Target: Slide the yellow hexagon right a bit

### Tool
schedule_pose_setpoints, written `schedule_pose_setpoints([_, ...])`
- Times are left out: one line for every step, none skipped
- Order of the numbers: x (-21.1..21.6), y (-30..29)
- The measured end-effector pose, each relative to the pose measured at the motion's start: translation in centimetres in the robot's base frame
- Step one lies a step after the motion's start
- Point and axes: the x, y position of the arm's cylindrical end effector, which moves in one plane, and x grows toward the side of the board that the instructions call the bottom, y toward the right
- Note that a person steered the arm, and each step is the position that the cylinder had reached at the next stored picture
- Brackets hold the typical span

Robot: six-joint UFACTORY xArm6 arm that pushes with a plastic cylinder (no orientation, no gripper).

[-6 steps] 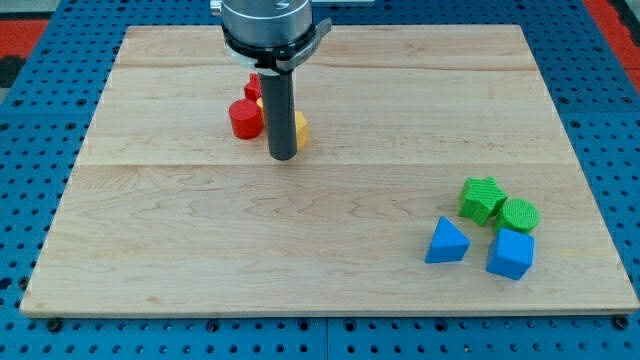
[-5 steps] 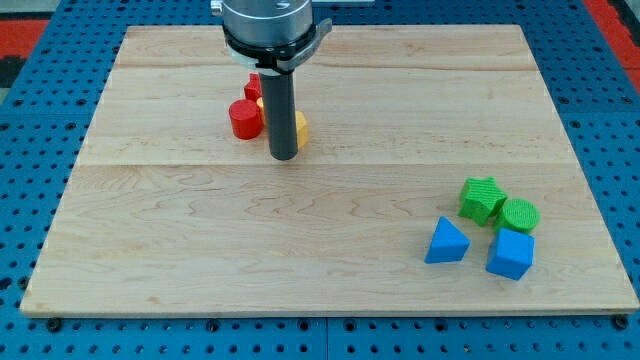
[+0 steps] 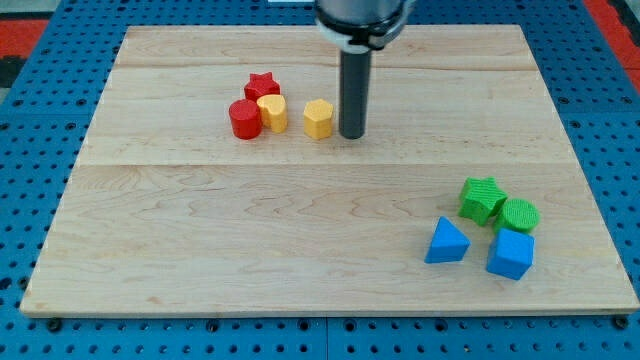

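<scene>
Now down on the wooden board (image 3: 300, 250): my tip (image 3: 351, 135), a plain dark rod end with no jaws, holding nothing, just to the view's right of the yellow hexagon (image 3: 318, 118), near it, contact unclear. Hexagon upright, flat-topped, pale orange-yellow, in the board's upper middle. To its left, slightly apart: a yellow heart-like block (image 3: 272, 112), touching a red cylinder (image 3: 244, 119), with a red star (image 3: 262, 86) behind. Well apart at lower right: green star (image 3: 482, 198), green cylinder (image 3: 519, 215), blue triangle (image 3: 446, 242), blue cube (image 3: 511, 254).
</scene>
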Motion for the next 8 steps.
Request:
schedule_pose_setpoints([3.7,-2.1])
schedule_pose_setpoints([4.4,-8.4])
schedule_pose_setpoints([1.0,-9.9])
schedule_pose_setpoints([0.9,-9.6])
schedule_pose_setpoints([0.9,-10.6])
schedule_pose_setpoints([0.9,-12.2])
schedule_pose_setpoints([0.7,-12.4])
schedule_pose_setpoints([-0.2,-8.9])
